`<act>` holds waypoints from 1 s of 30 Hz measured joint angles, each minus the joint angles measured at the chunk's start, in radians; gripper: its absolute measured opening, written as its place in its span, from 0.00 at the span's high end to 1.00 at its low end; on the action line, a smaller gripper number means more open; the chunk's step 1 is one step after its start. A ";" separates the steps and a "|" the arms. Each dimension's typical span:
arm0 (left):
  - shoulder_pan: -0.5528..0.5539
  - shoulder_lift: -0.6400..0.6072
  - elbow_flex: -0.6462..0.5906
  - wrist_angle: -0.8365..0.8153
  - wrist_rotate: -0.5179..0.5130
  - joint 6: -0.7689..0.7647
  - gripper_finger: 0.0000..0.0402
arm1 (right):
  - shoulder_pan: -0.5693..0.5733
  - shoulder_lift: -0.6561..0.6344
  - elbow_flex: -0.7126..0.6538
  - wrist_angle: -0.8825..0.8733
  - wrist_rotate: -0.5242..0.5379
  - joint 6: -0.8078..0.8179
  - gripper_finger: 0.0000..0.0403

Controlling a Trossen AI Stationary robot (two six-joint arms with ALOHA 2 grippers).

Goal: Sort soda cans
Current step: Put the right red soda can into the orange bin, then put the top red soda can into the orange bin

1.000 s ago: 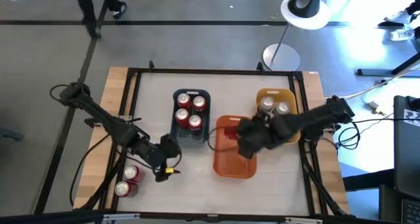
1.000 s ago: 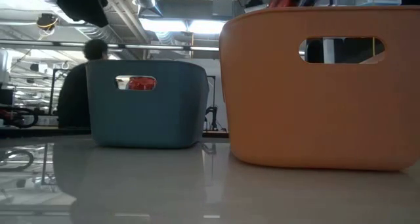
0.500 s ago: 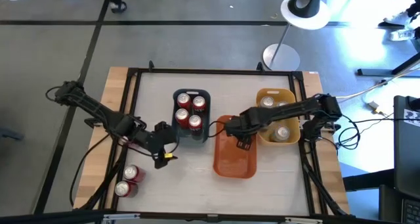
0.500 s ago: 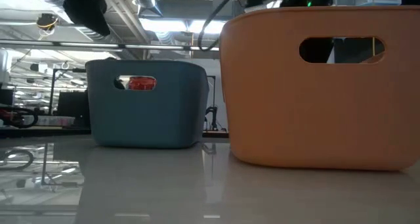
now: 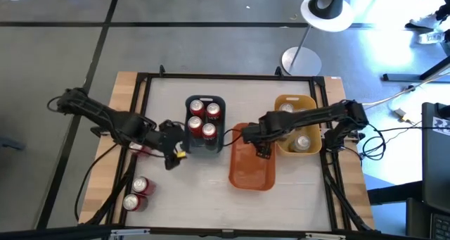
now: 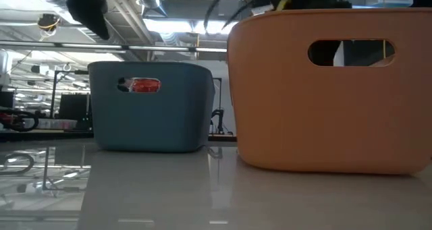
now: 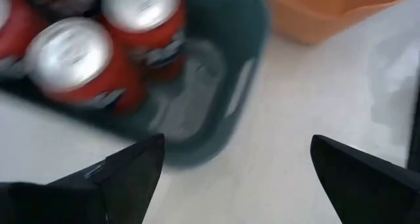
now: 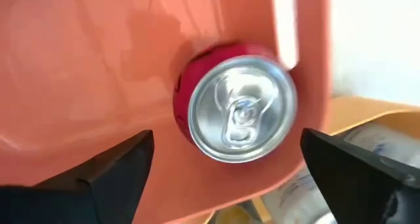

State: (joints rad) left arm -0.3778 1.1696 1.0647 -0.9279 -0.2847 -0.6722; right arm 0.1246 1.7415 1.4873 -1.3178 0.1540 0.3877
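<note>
Nearest the front edge of the surface (image 5: 204, 198), two red soda cans (image 5: 136, 194) stand side by side at the left corner, well apart from the bins. Farther in, the left hand (image 5: 172, 147) hovers just beside the near left corner of the blue bin (image 5: 205, 147); its fingers (image 7: 134, 168) are spread wide with nothing between them. Four red cans (image 5: 203, 117) stand upright inside that bin, two of them showing clearly in the left wrist view (image 7: 98, 50). To the right, the orange bin (image 5: 252, 175) sits with its far end touching the yellow bin's side. The right hand (image 5: 262, 143) hangs over the orange bin's far end, fingers (image 8: 118, 165) wide apart and empty, directly above one red can (image 8: 235, 104) standing upright in that bin's corner. Farthest back on the right, the yellow bin (image 5: 295, 99) holds silver-grey cans (image 5: 302, 142).
</note>
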 joint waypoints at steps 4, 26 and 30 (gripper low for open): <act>0.027 -0.021 0.060 -0.257 0.000 -0.107 0.08 | 0.001 -0.039 0.047 -0.009 0.038 0.005 0.08; -0.027 -0.310 -0.180 -0.623 0.207 -0.191 0.08 | 0.000 -0.075 0.052 0.095 0.063 0.015 0.09; -0.042 -0.324 -0.205 -0.607 0.214 -0.174 0.08 | 0.000 -0.075 0.052 0.108 0.063 0.015 0.09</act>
State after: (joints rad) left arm -0.4200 0.8455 0.8593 -1.5345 -0.0704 -0.8464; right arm 0.1249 1.6669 1.5388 -1.2093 0.2173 0.4030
